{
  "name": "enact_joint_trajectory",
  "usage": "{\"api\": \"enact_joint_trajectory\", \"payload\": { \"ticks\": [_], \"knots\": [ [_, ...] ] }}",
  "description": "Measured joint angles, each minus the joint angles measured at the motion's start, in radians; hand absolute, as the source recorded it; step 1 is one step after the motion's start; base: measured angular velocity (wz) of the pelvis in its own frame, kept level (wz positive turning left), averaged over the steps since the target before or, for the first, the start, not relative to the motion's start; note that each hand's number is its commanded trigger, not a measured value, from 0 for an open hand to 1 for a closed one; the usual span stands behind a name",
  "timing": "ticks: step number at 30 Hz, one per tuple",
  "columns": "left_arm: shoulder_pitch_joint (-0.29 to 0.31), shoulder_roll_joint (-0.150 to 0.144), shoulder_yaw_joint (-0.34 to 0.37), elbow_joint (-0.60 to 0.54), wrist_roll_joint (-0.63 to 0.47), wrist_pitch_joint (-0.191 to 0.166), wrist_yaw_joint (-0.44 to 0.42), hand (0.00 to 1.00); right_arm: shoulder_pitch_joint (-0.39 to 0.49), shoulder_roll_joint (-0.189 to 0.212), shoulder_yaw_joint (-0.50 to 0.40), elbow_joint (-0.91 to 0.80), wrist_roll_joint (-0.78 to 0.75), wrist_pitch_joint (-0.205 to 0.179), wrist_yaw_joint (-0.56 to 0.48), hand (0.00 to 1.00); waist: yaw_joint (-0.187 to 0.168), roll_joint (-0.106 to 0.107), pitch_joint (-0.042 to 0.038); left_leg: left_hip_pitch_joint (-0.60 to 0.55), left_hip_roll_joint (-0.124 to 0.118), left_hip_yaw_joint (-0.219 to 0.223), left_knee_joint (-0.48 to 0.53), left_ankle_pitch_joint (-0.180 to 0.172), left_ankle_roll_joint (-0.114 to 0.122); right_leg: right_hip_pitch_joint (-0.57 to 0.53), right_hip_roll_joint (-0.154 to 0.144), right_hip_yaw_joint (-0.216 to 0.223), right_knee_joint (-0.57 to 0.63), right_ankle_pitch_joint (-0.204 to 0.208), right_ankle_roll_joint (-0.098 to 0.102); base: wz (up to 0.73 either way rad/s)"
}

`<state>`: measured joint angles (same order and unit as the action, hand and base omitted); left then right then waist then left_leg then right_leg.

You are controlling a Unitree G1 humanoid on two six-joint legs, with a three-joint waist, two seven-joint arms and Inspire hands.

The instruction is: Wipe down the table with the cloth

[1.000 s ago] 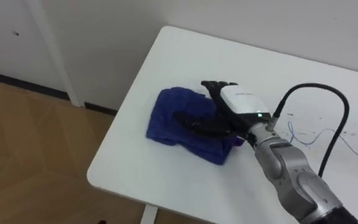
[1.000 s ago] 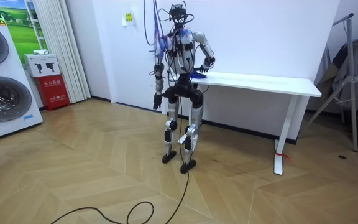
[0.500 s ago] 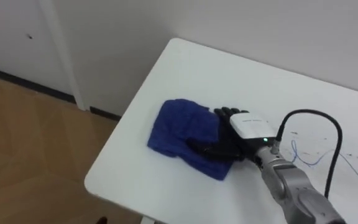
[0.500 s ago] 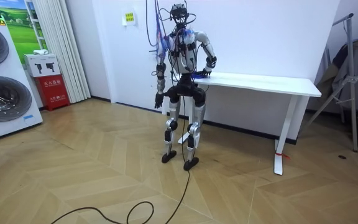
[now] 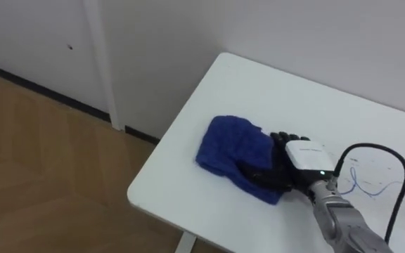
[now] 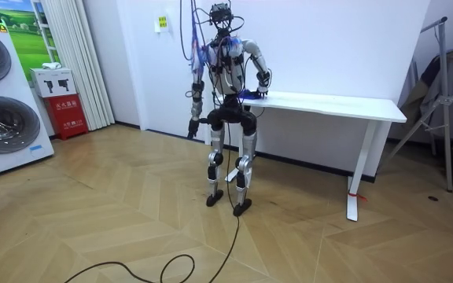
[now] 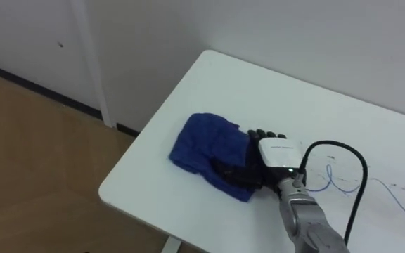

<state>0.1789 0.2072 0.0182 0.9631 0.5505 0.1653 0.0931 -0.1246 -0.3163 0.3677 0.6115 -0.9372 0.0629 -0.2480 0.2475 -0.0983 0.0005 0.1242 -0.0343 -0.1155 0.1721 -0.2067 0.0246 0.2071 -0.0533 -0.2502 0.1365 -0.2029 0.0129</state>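
Cloth [image 5: 230, 147], blue and crumpled, is lying near the lower left corner of the white rectangular table [image 5: 223, 84], at the centre of the left eye view. The right hand [image 5: 292, 163], coming in from the lower right, is resting on the cloth's right part. Its dark fingers [image 5: 262, 174] seem to be lying fairly straight, pressing down rather than gripping.

In the room view the robot is standing upright at the table's left end, reaching that hand onto the top. The left hand [image 6: 193, 130] is hanging beside its hip, and white washing machines [image 6: 2, 118] are standing at the far left.

In the right eye view thin blue scribbled lines [image 7: 339, 184] are showing on the tabletop just right of the wrist.
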Motion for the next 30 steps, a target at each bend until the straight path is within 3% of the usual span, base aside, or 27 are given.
{"api": "enact_joint_trajectory", "payload": {
  "ticks": [3,16,20,25,30],
  "knots": [
    [0.008,-0.002,-0.001,-0.019,0.013,0.000,-0.006,0.00,0.004,0.000,-0.019,-0.003,-0.015,-0.017,-0.030,1.00,-0.002,0.001,-0.0057,0.000,-0.001,0.000,0.011,0.001,-0.001,0.007,0.000,-0.003,0.000,0.000,0.000,0.02],
    [0.021,-0.004,-0.001,-0.042,0.074,0.008,-0.017,0.00,0.015,0.004,-0.047,-0.003,-0.053,-0.011,-0.087,1.00,-0.019,0.000,-0.0058,0.005,-0.013,0.005,0.019,0.000,0.006,0.020,-0.012,-0.005,0.000,-0.003,0.011,0.01],
    [0.021,-0.006,-0.003,-0.041,0.072,0.009,-0.017,0.00,0.020,0.023,-0.052,-0.008,-0.015,-0.009,-0.090,1.00,-0.028,0.000,-0.0059,0.010,-0.013,0.005,0.017,0.000,0.007,0.022,-0.012,-0.003,0.004,-0.002,0.013,-0.02],
    [0.019,-0.021,-0.030,-0.042,0.063,0.008,-0.016,0.00,0.030,0.052,-0.050,-0.094,-0.001,0.031,-0.033,1.00,-0.051,0.013,-0.0074,0.001,-0.011,0.001,0.017,-0.001,0.008,0.015,-0.012,-0.011,0.014,-0.002,0.013,0.02],
    [0.006,-0.045,-0.035,-0.061,0.071,0.010,-0.016,0.00,0.024,0.087,-0.041,-0.212,0.061,0.085,0.070,1.00,-0.055,0.023,-0.0086,-0.001,-0.008,0.018,0.010,-0.001,0.009,0.000,-0.010,0.011,0.015,-0.002,0.012,-0.12]
  ]
}}
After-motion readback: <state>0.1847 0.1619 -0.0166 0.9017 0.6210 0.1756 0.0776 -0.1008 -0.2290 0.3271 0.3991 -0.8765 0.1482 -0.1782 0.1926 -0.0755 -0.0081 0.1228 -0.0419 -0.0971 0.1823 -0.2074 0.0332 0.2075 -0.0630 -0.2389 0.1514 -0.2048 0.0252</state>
